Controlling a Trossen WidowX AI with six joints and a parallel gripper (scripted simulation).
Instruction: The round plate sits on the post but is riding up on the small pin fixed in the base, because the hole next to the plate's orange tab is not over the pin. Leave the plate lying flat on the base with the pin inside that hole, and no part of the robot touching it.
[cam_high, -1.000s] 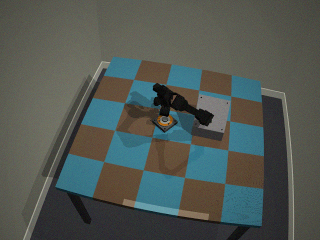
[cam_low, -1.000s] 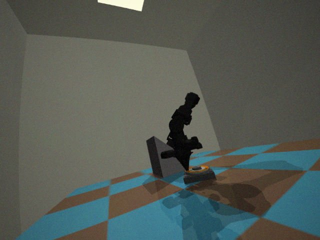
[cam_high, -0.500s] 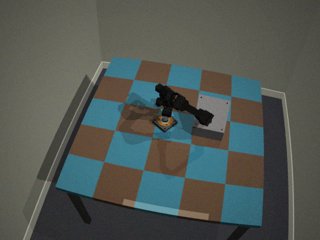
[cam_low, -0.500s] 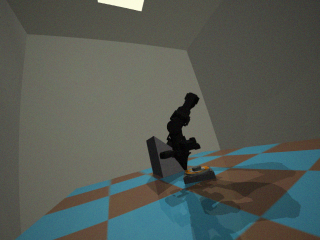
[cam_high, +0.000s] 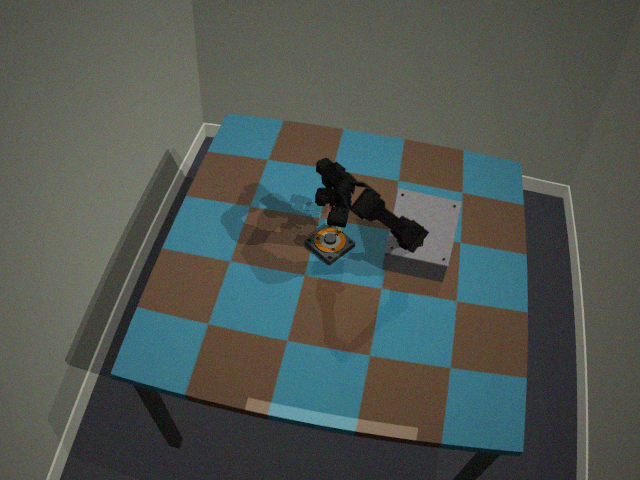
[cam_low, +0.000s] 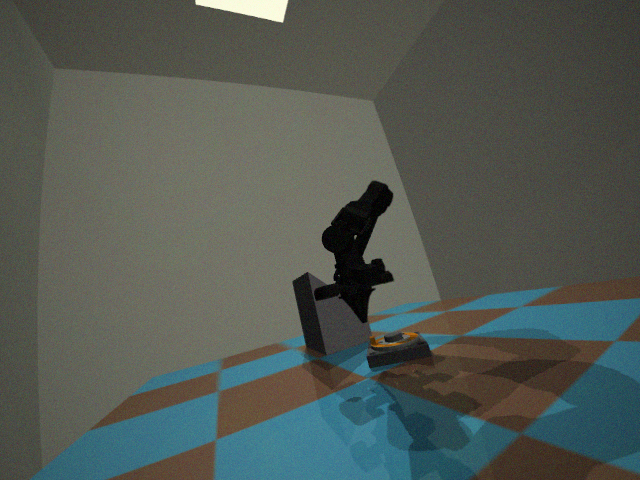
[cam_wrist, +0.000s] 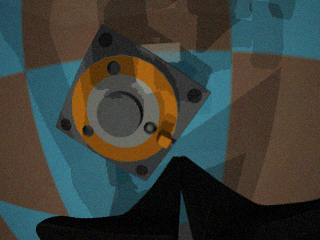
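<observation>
From where I stand, the checkered counter (cam_high: 170, 289) stretches out in blue and brown squares. Toward its middle sits one dark square base (cam_high: 329, 245), and on it lies one round plate (cam_wrist: 124, 108), orange with a grey inner ring, threaded over one grey post (cam_wrist: 119, 112) at its centre. In the wrist view the plate's small orange tab (cam_wrist: 164, 138) sticks out at the lower right of the rim, and a dark hole (cam_wrist: 150, 127) sits just beside it. I count two dark holes in the plate's orange ring, though part of it is in shadow. The base shows dark holes at its corners; I count four. Whether the pin is in the tab's hole, I cannot tell.

Just past the base, the single black arm (cam_high: 377, 209) reaches over from one grey mounting block (cam_high: 426, 227) on the right. It rises from the block, folds at the elbow and drops its wrist steeply, so the jaws point down at the counter. They are pressed together with nothing between them, tips poised just above and beside the plate's tab edge, apart from the plate as far as the outside view shows.
</observation>
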